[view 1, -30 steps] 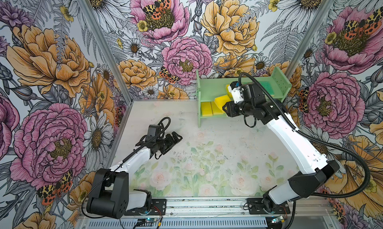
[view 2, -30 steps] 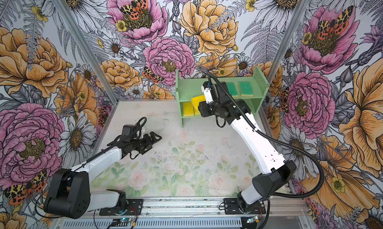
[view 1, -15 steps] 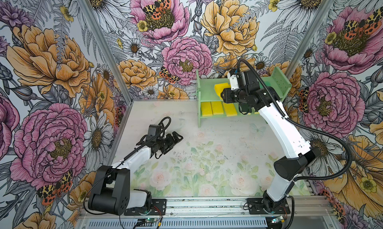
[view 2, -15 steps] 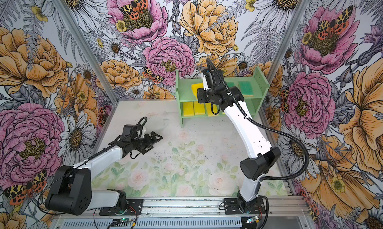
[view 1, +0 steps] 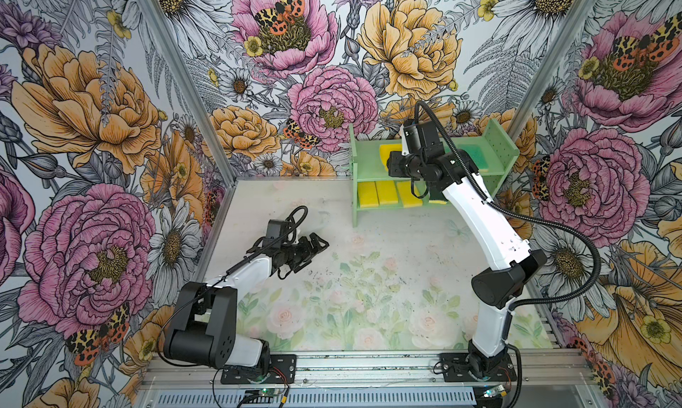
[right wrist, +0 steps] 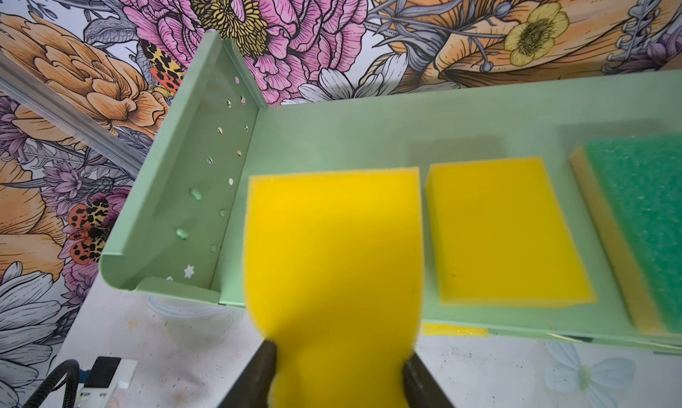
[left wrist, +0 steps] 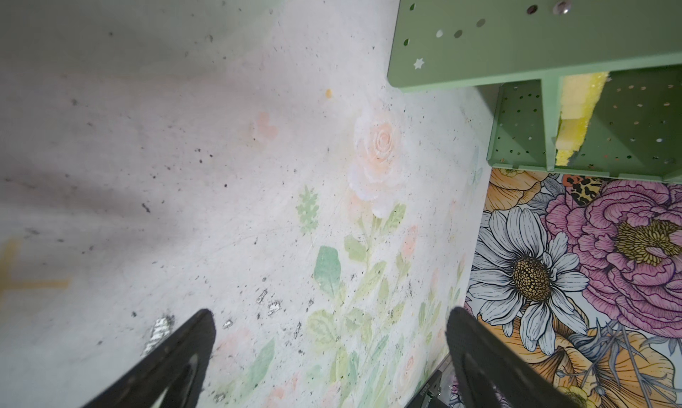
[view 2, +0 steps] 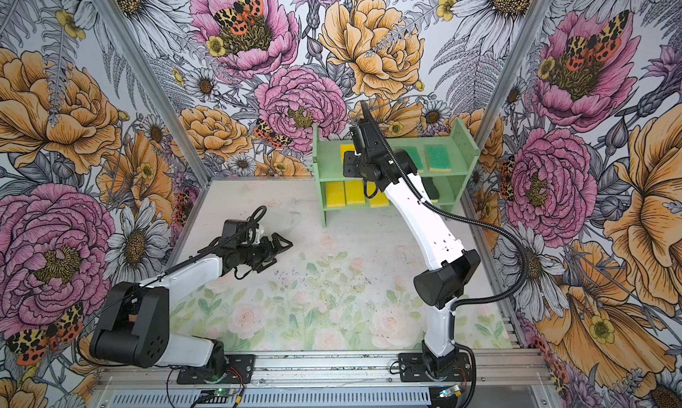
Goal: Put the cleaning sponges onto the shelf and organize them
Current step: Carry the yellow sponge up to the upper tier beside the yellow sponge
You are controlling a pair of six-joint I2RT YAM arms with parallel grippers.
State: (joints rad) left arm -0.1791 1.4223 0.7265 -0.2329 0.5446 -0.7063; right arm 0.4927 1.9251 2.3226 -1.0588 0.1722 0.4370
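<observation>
Right gripper (right wrist: 337, 354) pinching a plain yellow sponge (right wrist: 332, 247) over the left end of the shelf's (view 1: 500, 144) upper board.

The held sponge hangs just beside the pierced left side panel (right wrist: 206, 188), with a second yellow sponge (right wrist: 505, 232) lying flat close on its other side and a teal-topped sponge (right wrist: 642, 218) beyond that. Below, three yellow sponges (view 1: 386, 193) lie in a row on the lower board, and a dark sponge (view 2: 431, 188) shows past the arm. The shelf stands at the table's (view 1: 369, 277) far edge, toward the far right corner. The right arm stretches from the near edge up to the shelf, wrist bent over the upper board. The left gripper (left wrist: 330, 314) hovers low over the table's left half, jaws spread and empty. The table is pale with a faded rose print and dark flecks, and the walls (view 1: 110, 111) carry large flowers.
</observation>
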